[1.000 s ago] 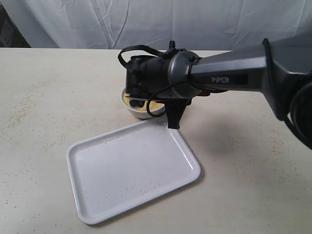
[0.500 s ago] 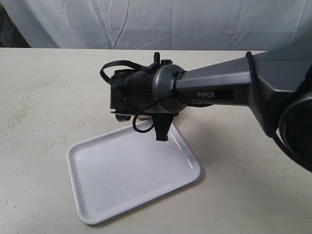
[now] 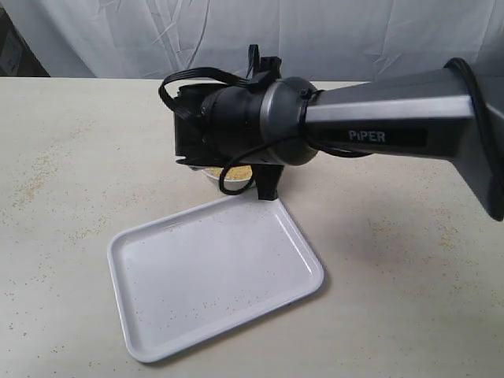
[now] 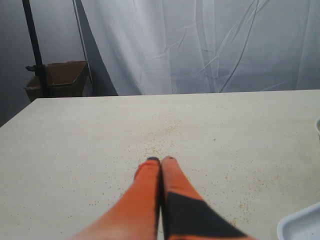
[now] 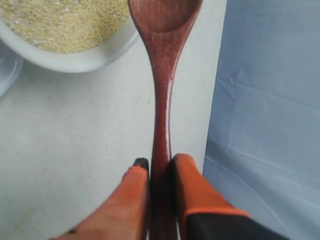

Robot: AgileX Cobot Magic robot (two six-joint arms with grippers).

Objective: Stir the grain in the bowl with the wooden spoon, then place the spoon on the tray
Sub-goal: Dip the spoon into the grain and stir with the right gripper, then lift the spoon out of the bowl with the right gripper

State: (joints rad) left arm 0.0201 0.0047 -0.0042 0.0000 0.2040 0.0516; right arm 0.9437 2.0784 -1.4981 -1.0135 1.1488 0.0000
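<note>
Wooden spoon [image 5: 162,95] is clamped in the right hand [image 5: 161,161], its arm [image 3: 394,110] lettered "PiPER"; left hand [image 4: 161,160] closed.

The right arm [image 3: 394,130] reaches from the right across the middle, wrist level. The right gripper [image 5: 156,162] pinches the wooden spoon [image 5: 162,90] by its handle (orange fingers [image 5: 192,182] tight on both sides). The left gripper [image 4: 161,160] has its tips pressed together.

Right arm [image 3: 370,134] blocks nearly the whole bowl [image 5: 80,59] in the exterior view, and the wooden spoon [image 5: 161,100] is totally hidden there. Right wrist view crops off the spoon's tip and most of the bowl. Left wrist view only catches a corner of the tray [image 4: 300,225].
</note>
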